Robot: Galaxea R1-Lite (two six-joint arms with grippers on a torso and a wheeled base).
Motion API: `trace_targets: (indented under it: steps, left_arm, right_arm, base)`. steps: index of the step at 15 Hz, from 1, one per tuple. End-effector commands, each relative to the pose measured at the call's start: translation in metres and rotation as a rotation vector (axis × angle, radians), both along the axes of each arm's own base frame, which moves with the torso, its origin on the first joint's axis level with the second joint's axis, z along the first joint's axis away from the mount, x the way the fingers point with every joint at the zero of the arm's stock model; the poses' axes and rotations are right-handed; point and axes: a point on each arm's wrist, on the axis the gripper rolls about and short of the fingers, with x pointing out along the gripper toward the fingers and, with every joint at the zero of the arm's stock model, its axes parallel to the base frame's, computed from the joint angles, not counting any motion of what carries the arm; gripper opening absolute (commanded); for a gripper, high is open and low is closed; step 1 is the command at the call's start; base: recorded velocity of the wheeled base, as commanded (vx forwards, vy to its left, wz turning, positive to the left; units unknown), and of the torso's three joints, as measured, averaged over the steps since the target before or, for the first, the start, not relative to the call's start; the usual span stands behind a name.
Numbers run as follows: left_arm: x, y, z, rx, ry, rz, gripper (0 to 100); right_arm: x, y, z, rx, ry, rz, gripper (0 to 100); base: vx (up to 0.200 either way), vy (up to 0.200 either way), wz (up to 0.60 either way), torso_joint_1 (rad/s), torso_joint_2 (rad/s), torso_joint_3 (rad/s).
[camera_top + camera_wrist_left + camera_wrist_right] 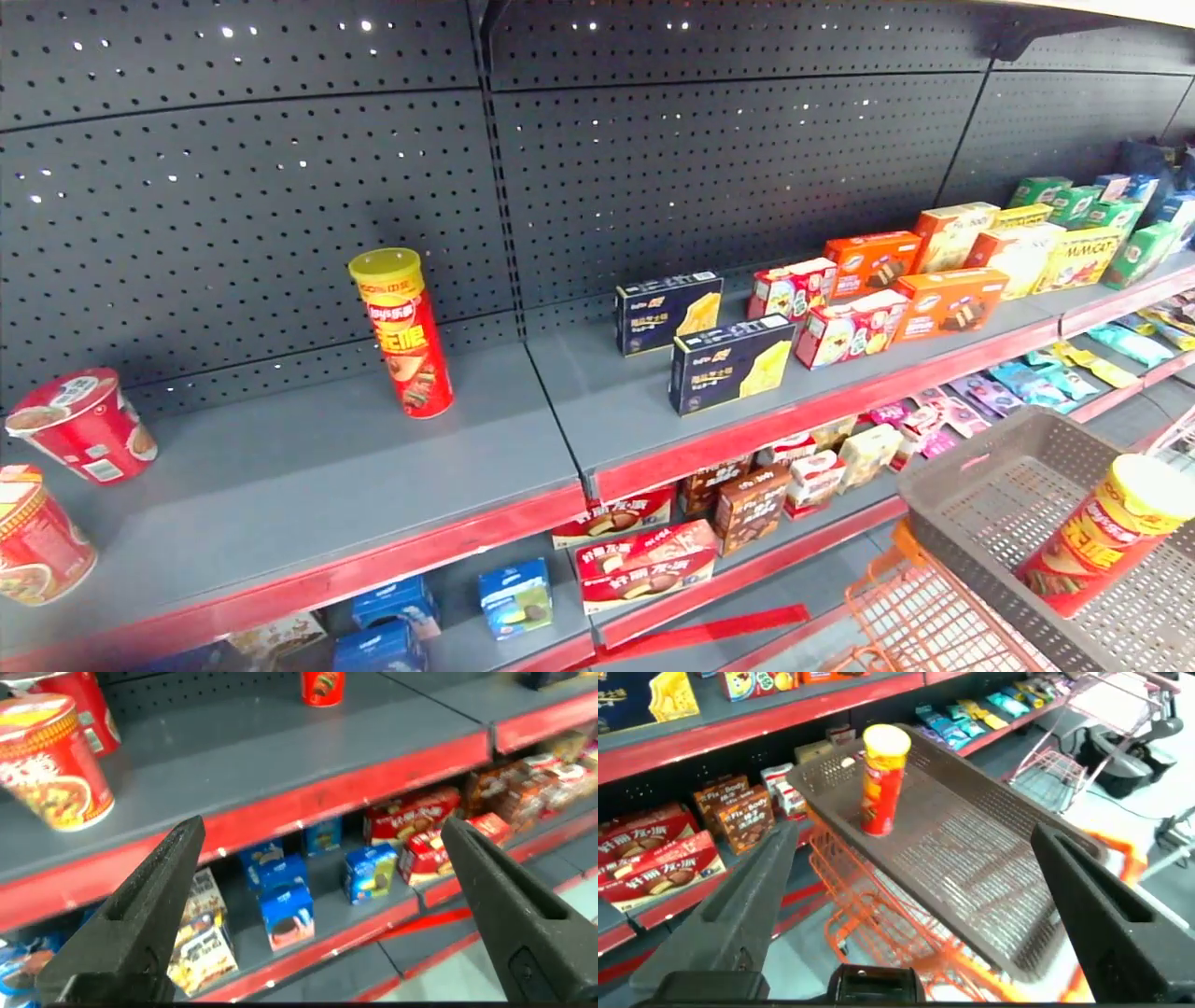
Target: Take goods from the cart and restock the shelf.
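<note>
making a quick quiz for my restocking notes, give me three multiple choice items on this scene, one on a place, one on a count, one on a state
1. Where is the chip can that is not yet shelved?
A) in the grey basket
B) on the lower shelf
C) in a claw

2. How many dark blue boxes are on the upper shelf?
A) one
B) two
C) four

3. What state is the right claw in?
A) shut on a can
B) shut, empty
C) open, empty

Answers:
1 A: the can sits on the basket's mesh.
2 B: one box stands behind the other, with no third.
3 C: its jaws stand wide apart, gripping nothing.
</note>
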Motion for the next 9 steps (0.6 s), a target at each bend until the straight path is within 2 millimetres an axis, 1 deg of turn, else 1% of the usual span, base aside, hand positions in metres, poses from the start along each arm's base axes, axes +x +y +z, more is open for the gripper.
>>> trace_targets:
  steps: [1,3,6,9]
  left_arm:
    - [0.0001,0.0000,0.0001,0.001,0.000,0.000,100]
    - [0.0001,0.0000,0.0001,0.001,0.000,0.000,100]
    - [0.0001,0.0000,0.0001,0.001,0.000,0.000,100]
    - [0.0001,0.0000,0.0001,-0.001,0.000,0.000,100]
  right_arm:
    - [-0.0002,-0.0001,0.0007,-0.001,-0.001,0.004,100]
    - [0.0000,-0.0004,0.0004,-0.002,0.001,0.004,100]
    - [-0.0003,-0.0003,0.0007,-0.002,-0.001,0.004,100]
    - [-0.0002,-0.0003,0.0014,-0.005,-0.008,0.004,100]
  base:
    - [0.000,0.000,-0.60,0.022,0.00,0.002]
    - [0.000,0.000,-0.60,0.010,0.01,0.002]
    - [0.000,0.000,0.00,0.000,0.00,0.000]
    - [0.000,0.000,-0.60,0.001,0.00,-0.001]
